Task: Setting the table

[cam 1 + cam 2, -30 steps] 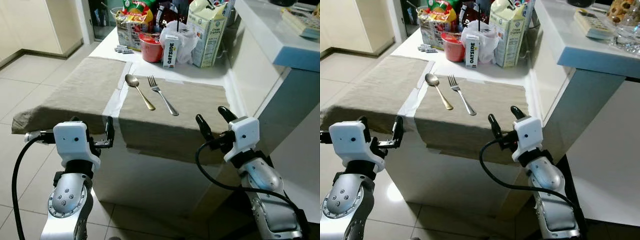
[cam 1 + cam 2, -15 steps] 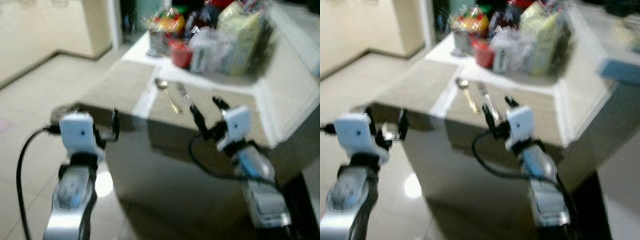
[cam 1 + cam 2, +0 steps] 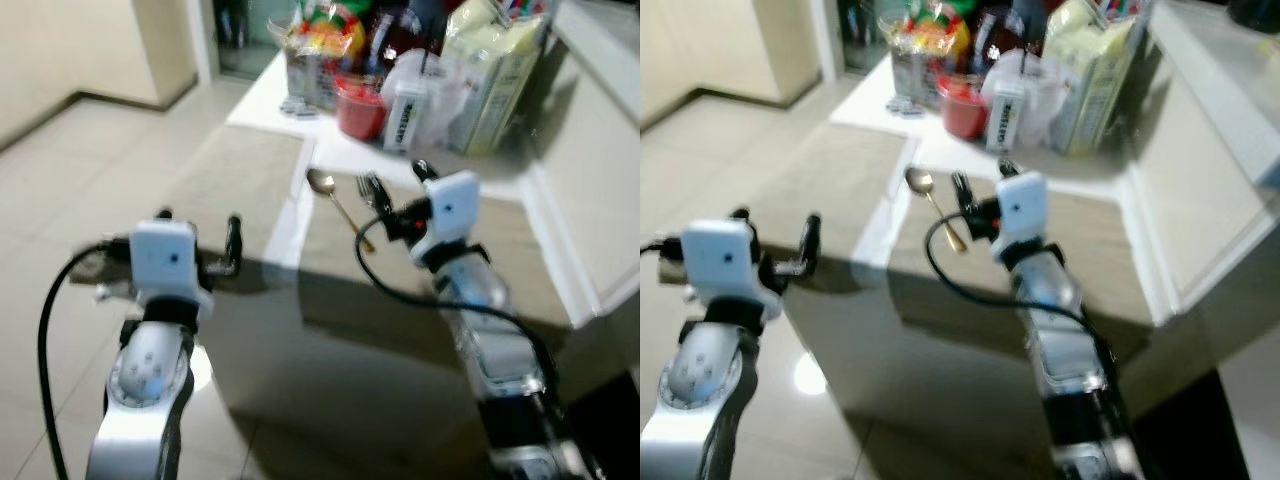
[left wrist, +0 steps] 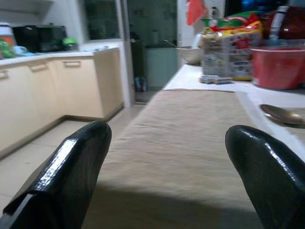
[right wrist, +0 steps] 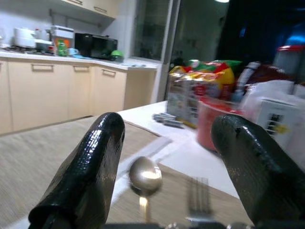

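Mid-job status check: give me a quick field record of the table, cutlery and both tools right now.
surface: white table with two beige woven placemats
cutlery: gold-handled metal spoon and silver metal fork side by side on the right placemat
right tool: open, raised over the right placemat, lined up with the spoon and fork, holding nothing
left tool: open, at the near edge of the left placemat, holding nothing
back of table: red plastic cup, white Oatside carton, snack packets, tall cream carton
image quality: head views slightly blurred
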Motion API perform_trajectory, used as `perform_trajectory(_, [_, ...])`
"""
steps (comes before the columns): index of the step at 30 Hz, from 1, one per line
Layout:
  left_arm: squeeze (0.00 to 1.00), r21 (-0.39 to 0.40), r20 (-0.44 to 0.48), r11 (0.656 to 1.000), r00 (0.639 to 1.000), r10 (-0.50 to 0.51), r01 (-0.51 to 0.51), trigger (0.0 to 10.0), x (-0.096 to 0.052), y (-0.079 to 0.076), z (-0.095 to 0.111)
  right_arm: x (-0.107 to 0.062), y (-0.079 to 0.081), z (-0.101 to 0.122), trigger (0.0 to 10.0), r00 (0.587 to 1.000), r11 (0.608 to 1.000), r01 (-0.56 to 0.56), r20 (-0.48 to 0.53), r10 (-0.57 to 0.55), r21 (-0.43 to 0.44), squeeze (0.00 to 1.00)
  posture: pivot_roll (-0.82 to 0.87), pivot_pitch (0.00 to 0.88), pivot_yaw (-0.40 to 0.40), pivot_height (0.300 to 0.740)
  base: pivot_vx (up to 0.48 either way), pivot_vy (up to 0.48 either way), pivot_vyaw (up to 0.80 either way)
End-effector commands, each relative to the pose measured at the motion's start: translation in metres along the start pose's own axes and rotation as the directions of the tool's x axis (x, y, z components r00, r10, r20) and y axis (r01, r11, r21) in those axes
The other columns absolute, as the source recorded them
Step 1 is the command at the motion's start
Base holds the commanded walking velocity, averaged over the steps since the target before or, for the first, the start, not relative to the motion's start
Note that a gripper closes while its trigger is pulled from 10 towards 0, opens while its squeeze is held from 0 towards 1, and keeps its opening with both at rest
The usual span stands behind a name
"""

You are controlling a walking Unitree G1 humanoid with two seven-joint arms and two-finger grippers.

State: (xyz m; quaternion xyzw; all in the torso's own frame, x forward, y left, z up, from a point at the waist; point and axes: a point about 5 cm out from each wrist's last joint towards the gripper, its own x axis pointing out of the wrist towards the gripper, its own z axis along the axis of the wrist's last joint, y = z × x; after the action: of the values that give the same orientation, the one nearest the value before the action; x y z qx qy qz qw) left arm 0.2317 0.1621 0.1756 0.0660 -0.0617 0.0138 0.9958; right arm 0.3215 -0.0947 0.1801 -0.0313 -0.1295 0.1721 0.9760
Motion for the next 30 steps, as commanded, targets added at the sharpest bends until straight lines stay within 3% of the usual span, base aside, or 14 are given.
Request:
perform_trajectory(1, [0.0, -0.001, 0.0, 1.0, 1.0, -0.023, 0.023, 10.0, 0.001, -0.003, 0.002, 0.0, -0.013, -0.011, 10.0, 0.996, 0.998, 0.067, -0.055, -0.066, 0.014, 0.0, 0.04, 0.0, -0.004, 0.728, 0.0, 0.0, 0.0])
perform_trajectory(8, [0.0, 0.018, -0.004, 0.999, 0.999, -0.037, 0.037, 10.0, 0.001, 0.001, 0.003, 0.034, -0.03, -0.012, 10.0, 0.977, 0.983, 0.182, -0.109, -0.185, -0.034, 0.0, 0.07, 0.009, 0.022, 0.728, 0.0, 0.0, 0.0])
perform_trajectory(17, [0.0, 0.033, -0.002, 0.999, 0.999, -0.043, 0.043, 10.0, 0.002, 0.004, 0.006, 0.049, -0.04, -0.026, 10.0, 0.939, 0.962, 0.251, -0.217, -0.268, -0.103, 0.0, 0.08, 0.018, 0.033, 0.728, 0.0, 0.0, 0.0])
perform_trajectory(30, [0.0, 0.038, 0.002, 0.998, 0.999, -0.05, 0.05, 10.0, 0.002, 0.004, 0.01, 0.056, -0.031, -0.045, 10.0, 0.878, 0.962, 0.274, -0.412, -0.243, 0.017, 0.0, 0.08, 0.013, 0.029, 0.728, 0.0, 0.0, 0.0])
